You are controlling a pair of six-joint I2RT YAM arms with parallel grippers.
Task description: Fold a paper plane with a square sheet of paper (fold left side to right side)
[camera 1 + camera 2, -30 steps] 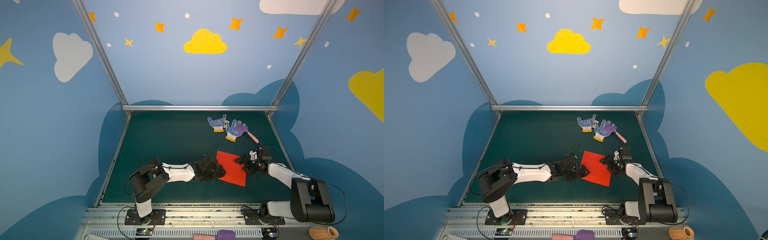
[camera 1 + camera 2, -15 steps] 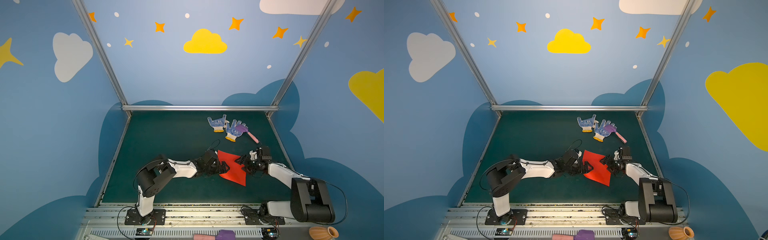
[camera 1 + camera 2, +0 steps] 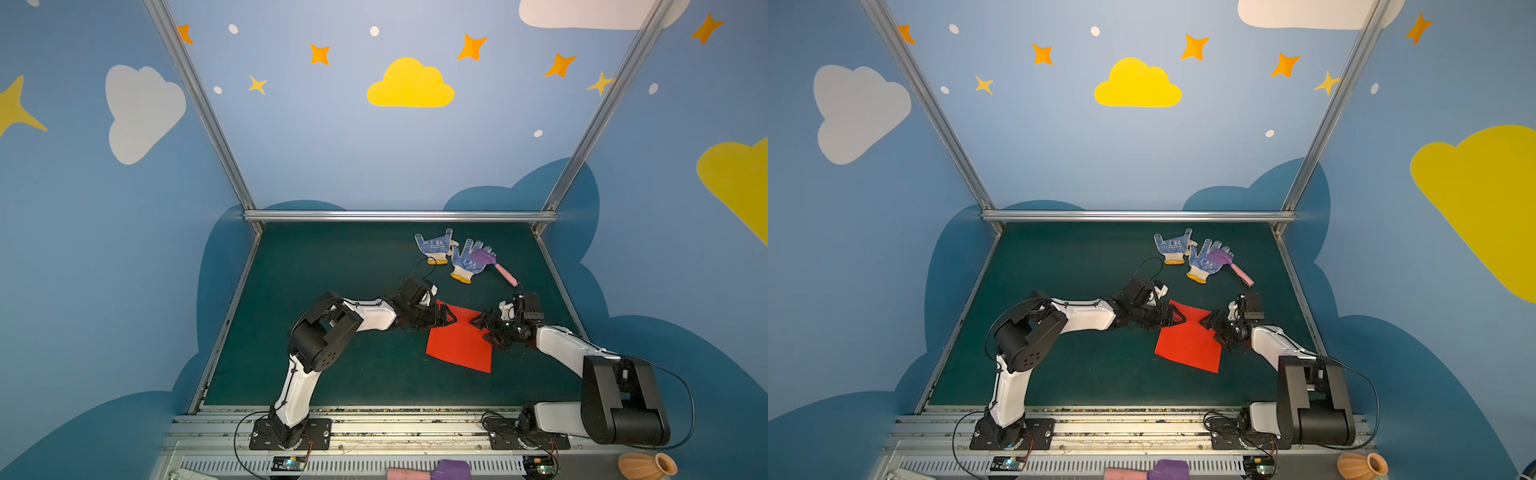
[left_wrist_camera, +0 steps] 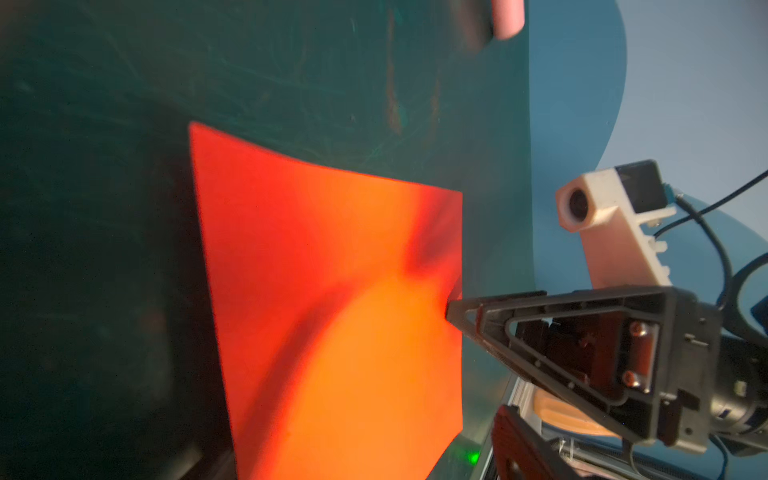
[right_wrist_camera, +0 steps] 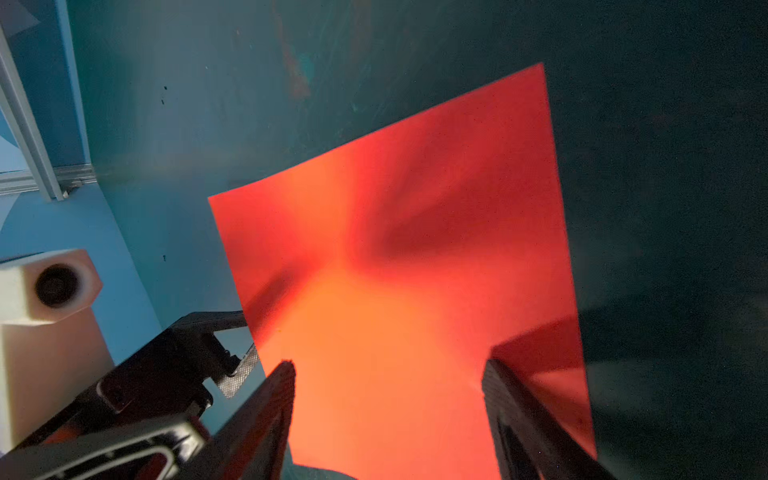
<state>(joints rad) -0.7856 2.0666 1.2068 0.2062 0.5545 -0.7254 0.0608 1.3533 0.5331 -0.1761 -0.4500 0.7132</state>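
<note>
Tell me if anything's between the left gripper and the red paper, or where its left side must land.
Nothing visible separates the left gripper from the square sheet of paper; it is at the left edge. The right gripper, jaws open, sits over the right edge, where the fold should land. Gloves and spatula lie farther back.

Both arms were reaching in toward the middle, facing each other. My left arm had its elbow hiked up and the forearm stretched flat. The left end effector pointed right, jaws a bit apart. My right arm lay low, and the right end effector had its fingers spread wide. The tips were close, not touching.
</note>
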